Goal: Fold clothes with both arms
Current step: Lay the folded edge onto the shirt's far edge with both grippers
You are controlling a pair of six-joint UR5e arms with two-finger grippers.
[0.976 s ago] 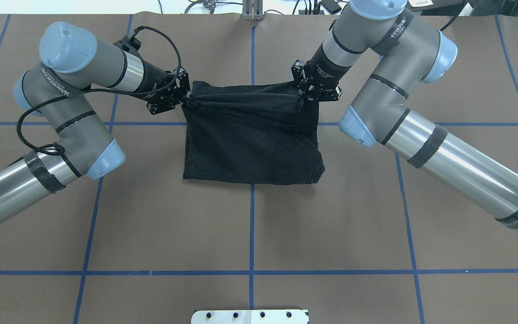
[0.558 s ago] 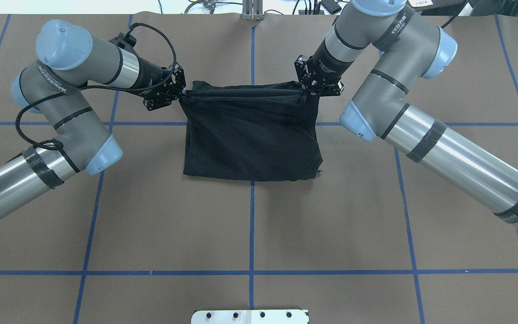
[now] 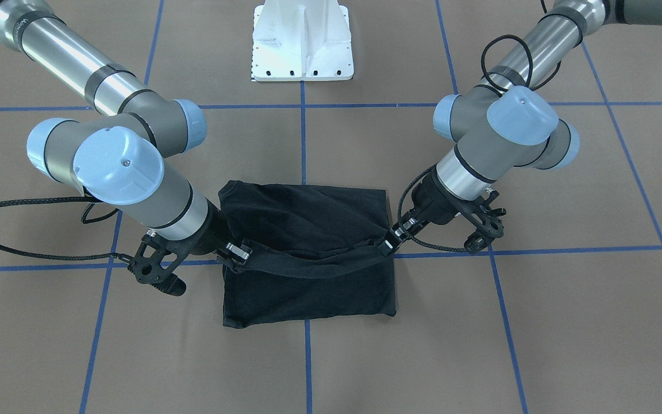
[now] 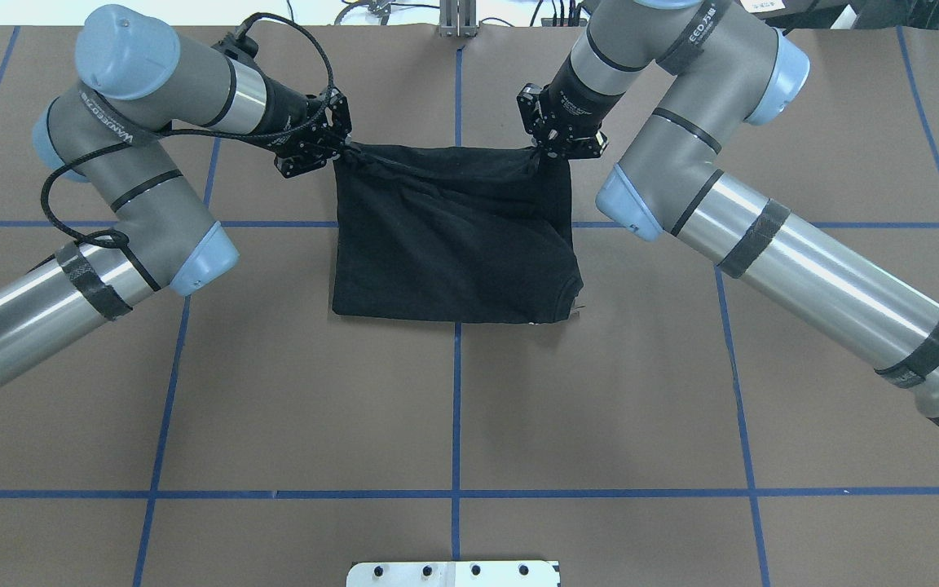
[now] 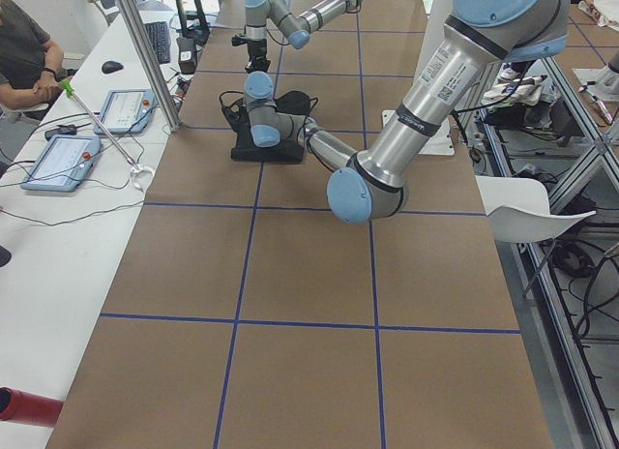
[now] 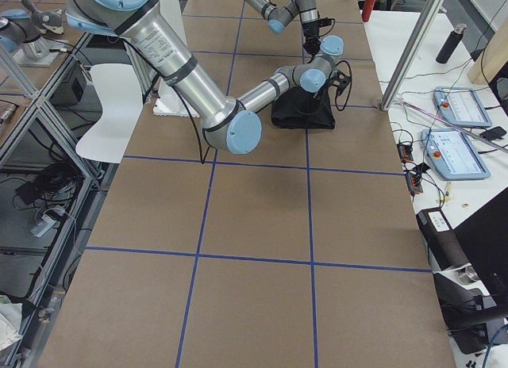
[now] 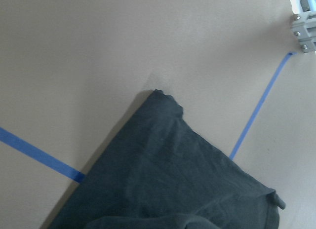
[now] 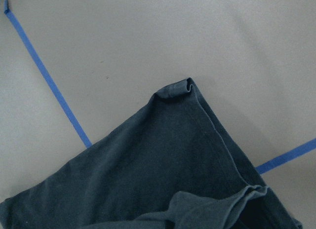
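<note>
Shirt (image 4: 453, 244), black and part-folded, is spread on the worktop (image 4: 274, 391). Its near edge is gripped at one corner by the left hand (image 4: 346, 155) and at the other by the right hand (image 4: 536, 155), raised and stretched, seemingly so the fold is laid straight.

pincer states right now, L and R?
left pincer: shut on the T-shirt, at its near edge, robot's left corner.
right pincer: shut on the T-shirt, same edge, the other corner.
</note>
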